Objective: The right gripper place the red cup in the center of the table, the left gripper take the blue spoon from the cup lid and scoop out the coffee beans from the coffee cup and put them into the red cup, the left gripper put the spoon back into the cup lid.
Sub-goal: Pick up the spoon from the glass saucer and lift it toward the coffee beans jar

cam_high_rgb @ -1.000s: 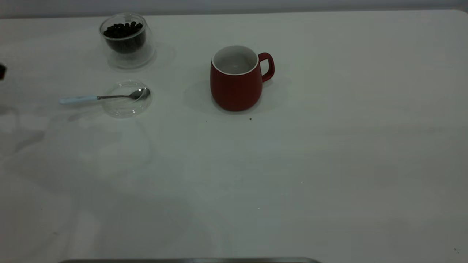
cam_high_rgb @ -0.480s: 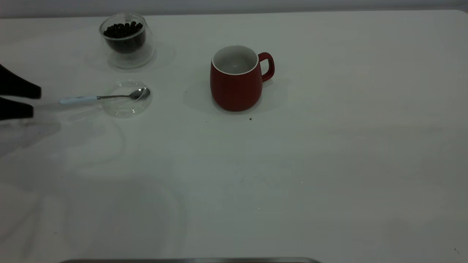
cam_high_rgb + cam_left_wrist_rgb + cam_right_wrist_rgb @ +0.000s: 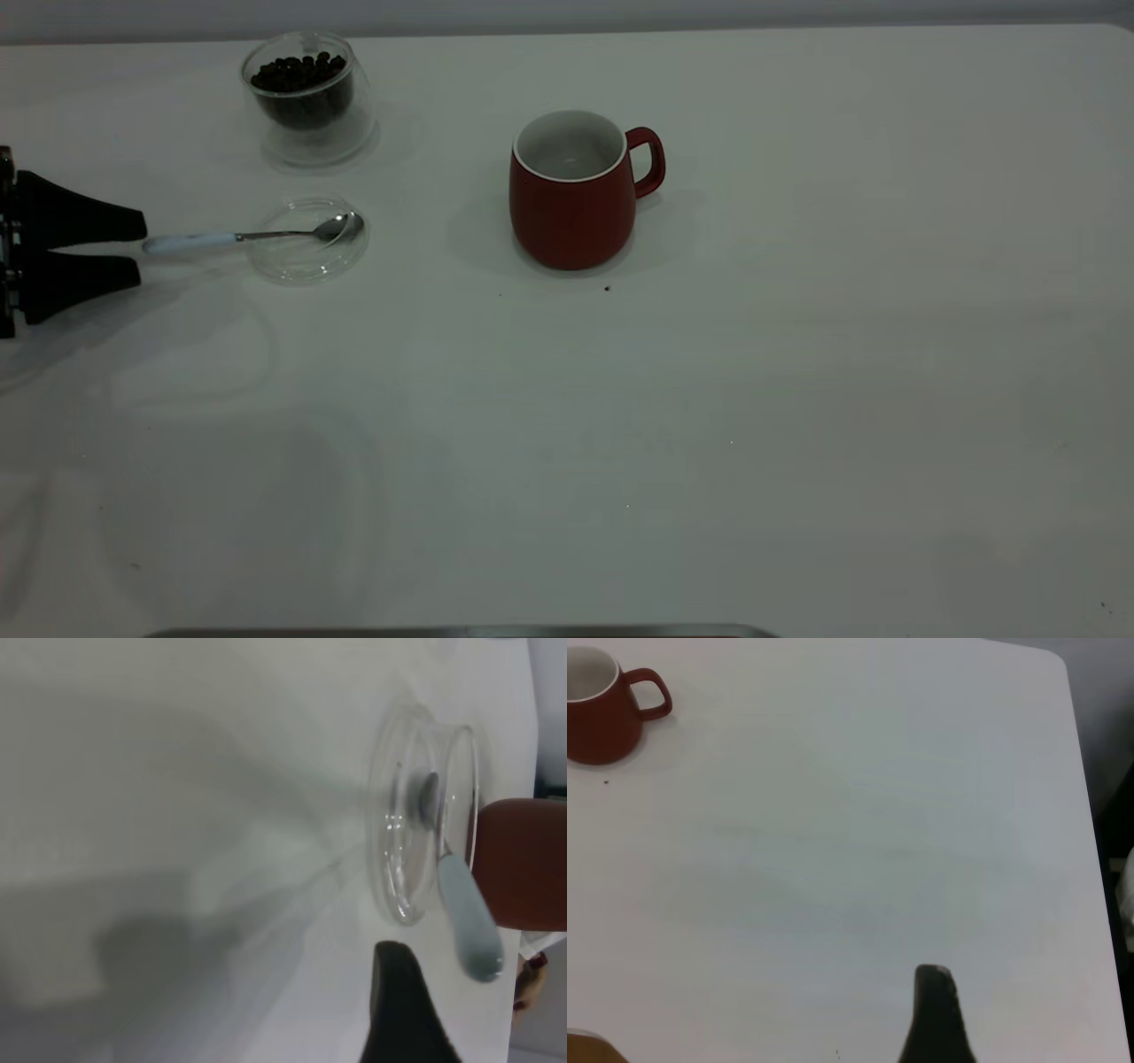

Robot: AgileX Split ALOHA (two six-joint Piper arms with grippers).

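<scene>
The red cup [image 3: 571,217] stands upright near the middle of the table [image 3: 709,399], handle to the right, inside empty; it also shows in the right wrist view [image 3: 594,722]. The coffee cup [image 3: 306,115] with the coffee beans [image 3: 297,75] stands at the back left. The blue spoon [image 3: 239,237] lies with its bowl in the cup lid [image 3: 306,257] and its handle pointing left. My left gripper [image 3: 142,247] is open, low at the left edge, its tips either side of the handle's end [image 3: 469,930]. One finger [image 3: 934,1014] of my right gripper shows above bare table, far right of the red cup.
A small dark speck [image 3: 607,288] lies on the table just in front of the red cup. The table's right edge [image 3: 1085,815] runs close to my right gripper. A dark rim [image 3: 461,632] shows at the front edge.
My left gripper has come in from the left edge and moved right, up to the end of the spoon's handle. The cups, lid and spoon have not moved.
</scene>
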